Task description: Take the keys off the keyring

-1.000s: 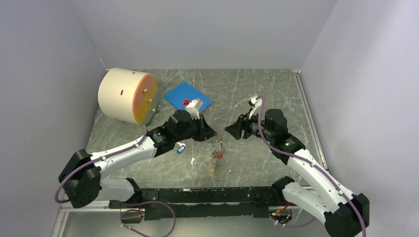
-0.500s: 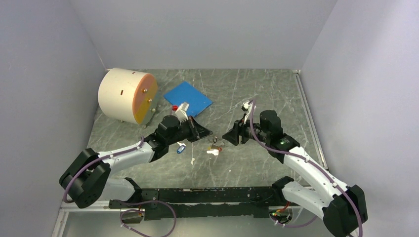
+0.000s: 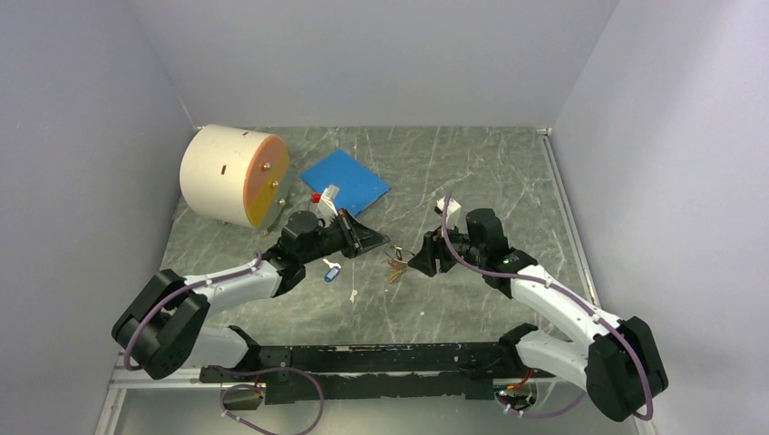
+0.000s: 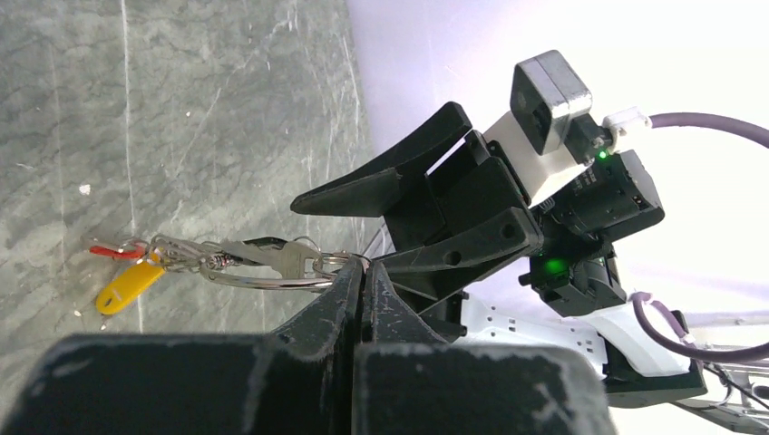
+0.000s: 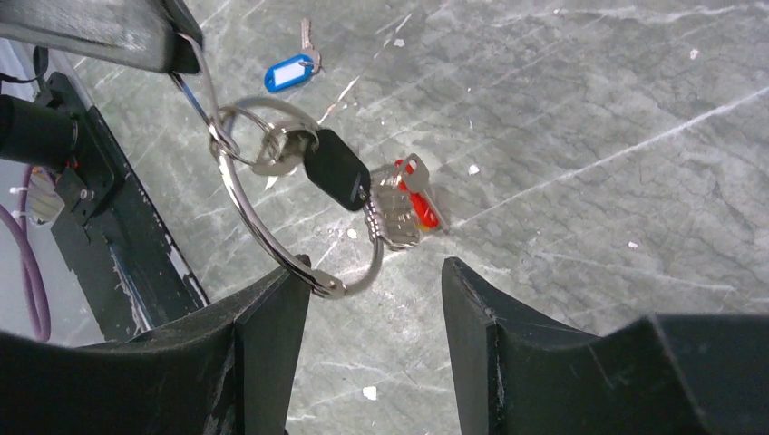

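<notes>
Left gripper, clamped shut, pinches the keyring. Right gripper, half open and empty, should grip the black-headed key at eleven o'clock.

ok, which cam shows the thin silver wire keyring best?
Right wrist: the thin silver wire keyring shows nearly its whole loop, with the black-headed key on it. Left wrist sees it almost edge-on, pinched in the shut left gripper. Top view gives only a tiny, unresolved cluster.
</notes>
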